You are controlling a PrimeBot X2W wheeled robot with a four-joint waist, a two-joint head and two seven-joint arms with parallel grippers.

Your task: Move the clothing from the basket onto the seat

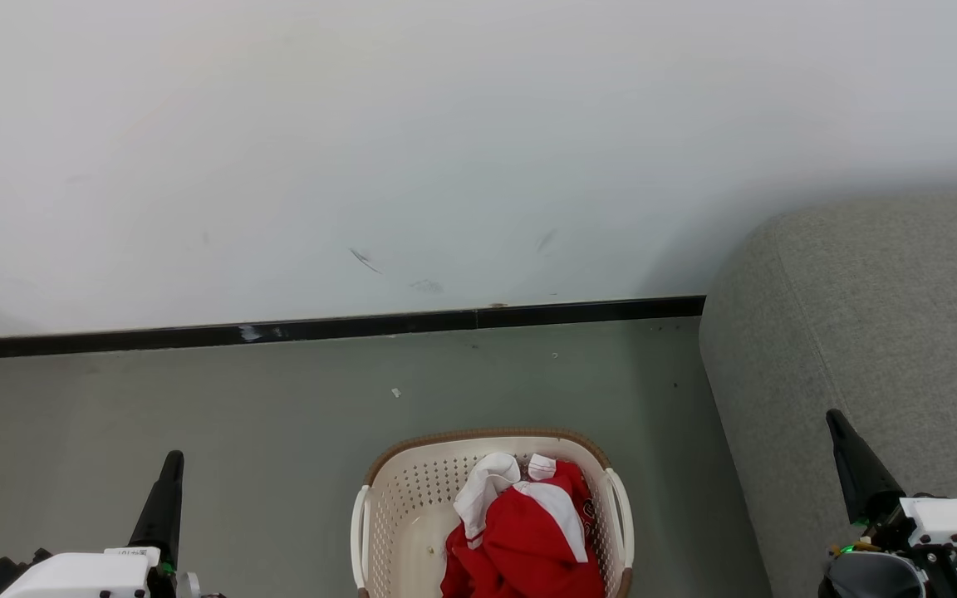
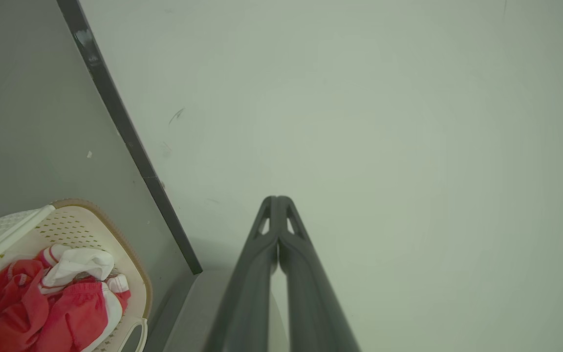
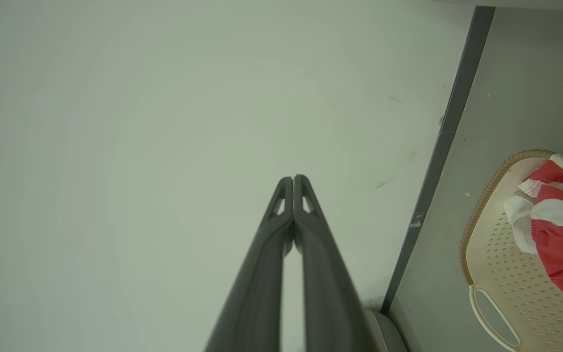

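Pointing our left gripper [image 1: 171, 465] and right gripper [image 1: 837, 423] toward the wall [image 1: 445, 124], we are pressing both finger pairs together, gripping nothing; red-and-white clothing [image 1: 524, 531] is lying in the basket [image 1: 412, 492], beside the grey sofa [image 1: 877, 332].

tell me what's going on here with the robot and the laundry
Nothing is being handled yet. The red and white soft clothing lies bunched in the cream perforated plastic basket on the grey floor, with the large grey fabric sofa seat to its right. The robot's left claw and right claw are both shut and empty, one either side of the basket.
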